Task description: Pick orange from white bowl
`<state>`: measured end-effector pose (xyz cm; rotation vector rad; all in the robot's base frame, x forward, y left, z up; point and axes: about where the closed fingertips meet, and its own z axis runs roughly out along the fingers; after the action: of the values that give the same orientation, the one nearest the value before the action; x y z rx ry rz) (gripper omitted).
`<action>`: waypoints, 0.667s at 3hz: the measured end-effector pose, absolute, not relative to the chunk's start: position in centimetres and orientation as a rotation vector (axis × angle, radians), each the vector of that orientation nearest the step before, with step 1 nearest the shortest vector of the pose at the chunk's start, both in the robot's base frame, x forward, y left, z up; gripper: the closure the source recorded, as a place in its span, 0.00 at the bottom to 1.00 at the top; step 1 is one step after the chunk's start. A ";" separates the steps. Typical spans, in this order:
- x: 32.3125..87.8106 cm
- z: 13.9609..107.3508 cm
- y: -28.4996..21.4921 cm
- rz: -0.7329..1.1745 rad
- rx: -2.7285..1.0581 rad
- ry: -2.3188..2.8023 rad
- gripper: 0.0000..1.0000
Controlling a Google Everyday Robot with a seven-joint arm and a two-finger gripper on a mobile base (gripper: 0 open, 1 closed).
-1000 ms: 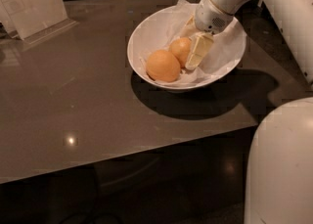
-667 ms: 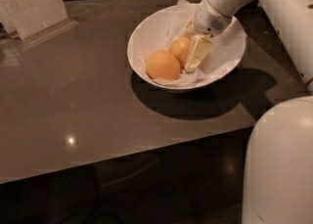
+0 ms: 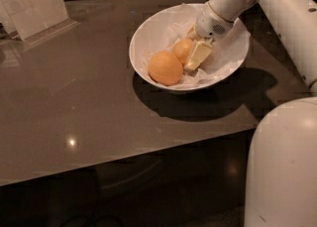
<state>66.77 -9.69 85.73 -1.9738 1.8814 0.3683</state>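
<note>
A glossy brown tabletop (image 3: 99,107) fills the dim room, and a white placard (image 3: 32,0) with unreadable print stands at its far left. The paper-lined white bowl (image 3: 143,32) holds a larger peachy fruit (image 3: 165,67) and, just behind it, the orange (image 3: 181,49). The gripper (image 3: 194,54) reaches into the bowl against the orange's right side; whether it grasps the orange cannot be told.

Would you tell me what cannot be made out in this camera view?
- Camera view: the orange is partly hidden on its right by the hand, which sits in the white bowl.
- The bowl's bottom lies under crumpled paper.
- Card at top left: print too blurred, top cut by the edge.
</note>
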 end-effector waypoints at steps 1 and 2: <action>65.7 88.0 -11.0 0.382 -1.871 1.877 1.00; 62.8 92.5 -12.5 0.369 -1.752 1.821 1.00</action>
<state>62.79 -12.51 92.52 -1.7524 1.8211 0.3692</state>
